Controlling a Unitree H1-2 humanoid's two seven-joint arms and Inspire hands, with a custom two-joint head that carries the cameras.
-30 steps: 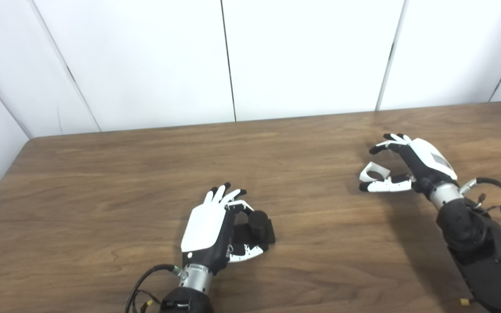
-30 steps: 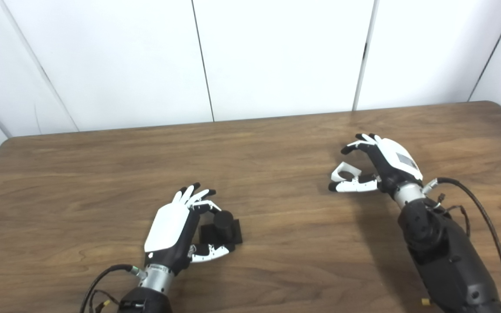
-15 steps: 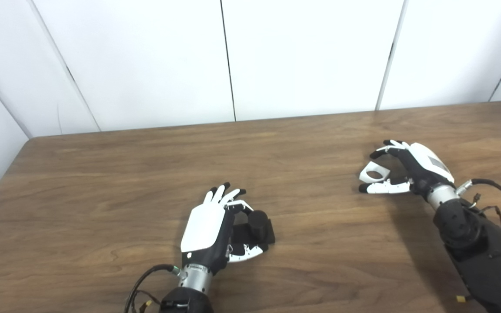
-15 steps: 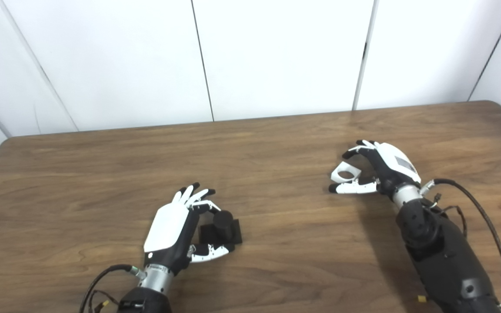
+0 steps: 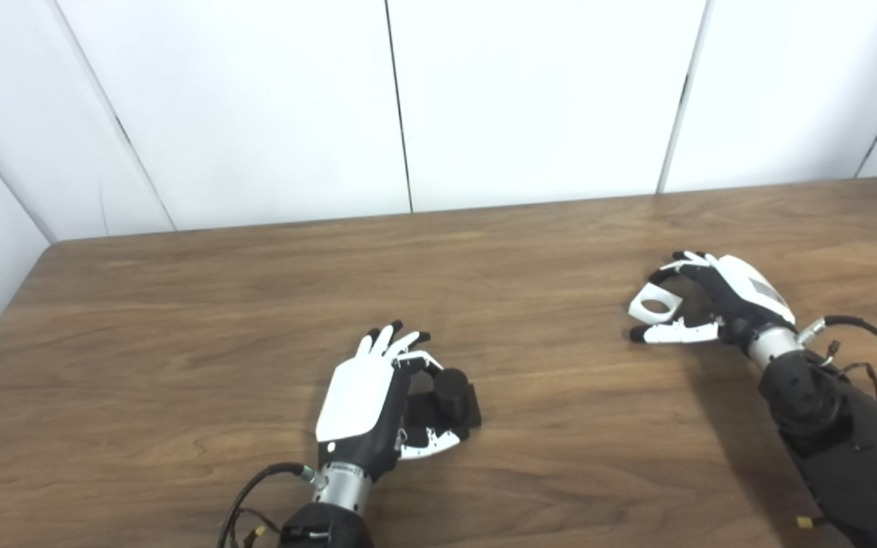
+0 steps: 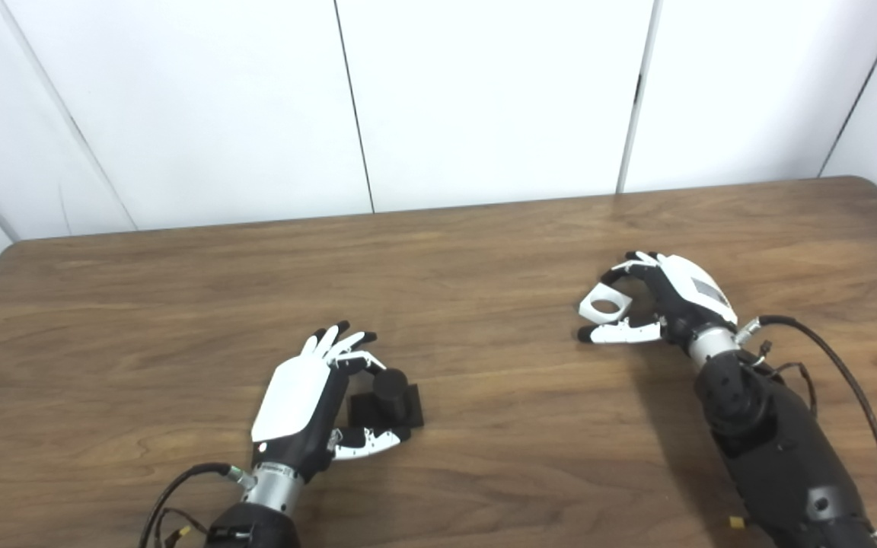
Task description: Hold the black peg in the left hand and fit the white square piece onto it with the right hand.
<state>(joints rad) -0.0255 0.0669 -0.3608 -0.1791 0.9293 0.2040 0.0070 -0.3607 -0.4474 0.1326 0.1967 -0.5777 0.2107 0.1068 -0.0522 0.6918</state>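
Nearest, left hand [image 5: 366, 399] cupped loosely round the peg [image 5: 450, 396] on the table [image 5: 180, 320], grip not clearly closed. Farther right, right hand [image 5: 712, 297] open around the white piece [image 5: 653, 304] on the tabletop. Probably light, rigid, slick plastic; best held by the outer edges, hole left clear.

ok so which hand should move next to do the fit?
Right. The right hand is already around the white square piece, not yet gripping it, and has a bare stretch of table to cross; the left hand is cupped beside the black peg, steadying it.
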